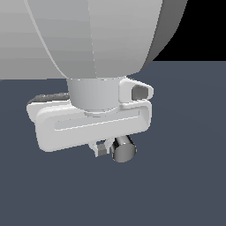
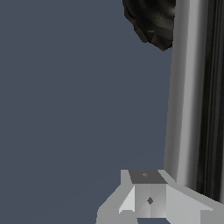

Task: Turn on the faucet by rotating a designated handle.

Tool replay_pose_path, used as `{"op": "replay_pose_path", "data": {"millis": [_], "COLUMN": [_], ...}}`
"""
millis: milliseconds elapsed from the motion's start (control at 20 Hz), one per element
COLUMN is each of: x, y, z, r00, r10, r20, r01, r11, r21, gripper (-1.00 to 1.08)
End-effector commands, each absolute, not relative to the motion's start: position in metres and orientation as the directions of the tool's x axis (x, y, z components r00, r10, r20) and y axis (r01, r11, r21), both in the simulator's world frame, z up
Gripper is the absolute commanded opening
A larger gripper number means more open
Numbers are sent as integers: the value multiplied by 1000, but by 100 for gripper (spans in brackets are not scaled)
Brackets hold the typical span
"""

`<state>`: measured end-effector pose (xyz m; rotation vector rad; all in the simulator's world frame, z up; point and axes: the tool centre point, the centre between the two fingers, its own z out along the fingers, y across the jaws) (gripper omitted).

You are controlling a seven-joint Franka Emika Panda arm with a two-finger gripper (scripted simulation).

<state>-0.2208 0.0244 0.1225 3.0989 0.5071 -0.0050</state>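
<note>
In the exterior view my white gripper (image 1: pixel 102 148) hangs below the big white arm, and its fingertips stand close together. The handle (image 1: pixel 124 149), a shiny chrome cylinder with a flat round end, sits right beside the fingertips on the exterior view's right, touching or nearly so. In the wrist view the handle (image 2: pixel 188 92) runs as a long chrome bar alongside the gripper (image 2: pixel 148 197). The faucet's black ribbed round base (image 2: pixel 153 19) shows at the far end of the bar. Nothing is held between the fingers. The black elbow neck is hidden.
A flat dark blue-grey floor (image 1: pixel 185 176) lies under everything. The large white arm link (image 1: pixel 88 35) fills the upper part of the exterior view and hides most of the faucet.
</note>
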Motion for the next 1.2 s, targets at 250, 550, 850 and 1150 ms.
{"op": "replay_pose_path", "data": {"millis": [250, 550, 850, 1150], "x": [-217, -217, -210, -200], "y": [27, 27, 11, -12], "z": [107, 106, 106, 106], "r00": [943, 942, 942, 942], "r10": [333, 335, 335, 335], "r20": [0, 0, 0, 0], "r01": [333, 335, 335, 335], "r11": [-943, -942, -942, -942], "r21": [1, 1, 1, 1], "gripper": [-100, -100, -100, -100]}}
